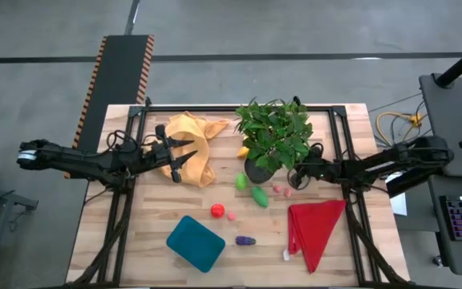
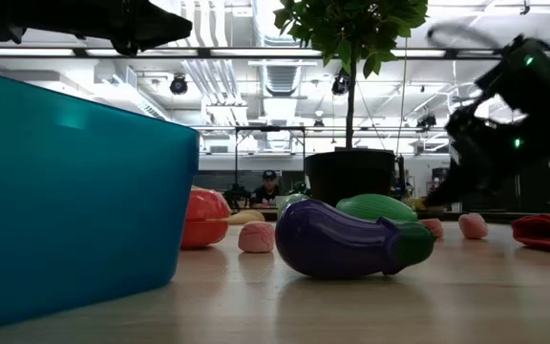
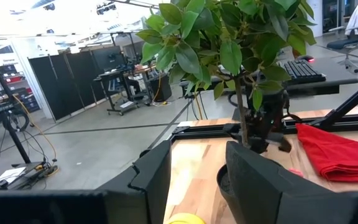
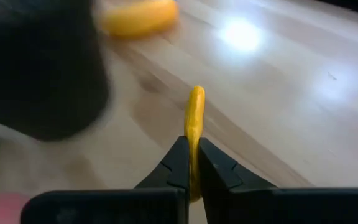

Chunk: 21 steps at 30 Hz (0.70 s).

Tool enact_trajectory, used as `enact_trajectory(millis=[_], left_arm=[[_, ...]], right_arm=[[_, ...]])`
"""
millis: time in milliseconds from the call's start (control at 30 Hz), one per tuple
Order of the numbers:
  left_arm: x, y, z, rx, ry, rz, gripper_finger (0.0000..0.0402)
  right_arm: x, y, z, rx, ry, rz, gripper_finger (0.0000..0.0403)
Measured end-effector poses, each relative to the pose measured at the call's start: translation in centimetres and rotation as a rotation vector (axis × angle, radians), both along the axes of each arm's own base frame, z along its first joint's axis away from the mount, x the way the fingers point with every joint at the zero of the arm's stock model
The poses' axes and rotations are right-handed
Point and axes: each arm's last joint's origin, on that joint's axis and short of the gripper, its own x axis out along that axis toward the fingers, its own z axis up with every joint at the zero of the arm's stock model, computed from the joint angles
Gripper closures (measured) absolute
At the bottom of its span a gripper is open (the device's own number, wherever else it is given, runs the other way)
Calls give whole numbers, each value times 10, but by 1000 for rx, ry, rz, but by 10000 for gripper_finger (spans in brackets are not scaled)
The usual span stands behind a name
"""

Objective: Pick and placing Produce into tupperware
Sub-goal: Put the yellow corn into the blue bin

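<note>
the banana (image 4: 194, 118) is pinched between the right gripper's (image 4: 192, 163) closed fingers, its yellow length running straight out ahead of them over bare wood, with a second blurred yellow shape farther off that i cannot identify. in the high view the right gripper (image 1: 299, 174) sits just beside the plant pot (image 1: 259, 170), under the leaves, so the fruit itself is hidden there. the relation that counts is the line from here to the tupperware (image 1: 195, 242): the teal tub lies well apart, toward the table's front edge and over on the left arm's side, so by my reading the carry has to run diagonally across the loose produce, namely the green piece (image 1: 259, 195), the red piece (image 1: 216, 210), the small pink one (image 1: 232, 215) and the purple eggplant (image 1: 245, 240) lying just beside the tub. the right arm reaches in slanting down from its side of the table, forearm stretched toward the pot. the left gripper (image 1: 181, 155) waits over the orange-yellow cloth (image 1: 192, 132) with its fingers spread and nothing between them, its arm stretched out flat. the red cloth (image 1: 315, 229) lies near the right arm's path.
</note>
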Motion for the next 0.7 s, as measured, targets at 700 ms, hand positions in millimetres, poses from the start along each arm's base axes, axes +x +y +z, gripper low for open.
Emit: enact_trajectory(millis=[700], left_arm=[[-1,0,1,-1,-10,0,262]], right_arm=[[0,30,70,-7,-125,264,394]])
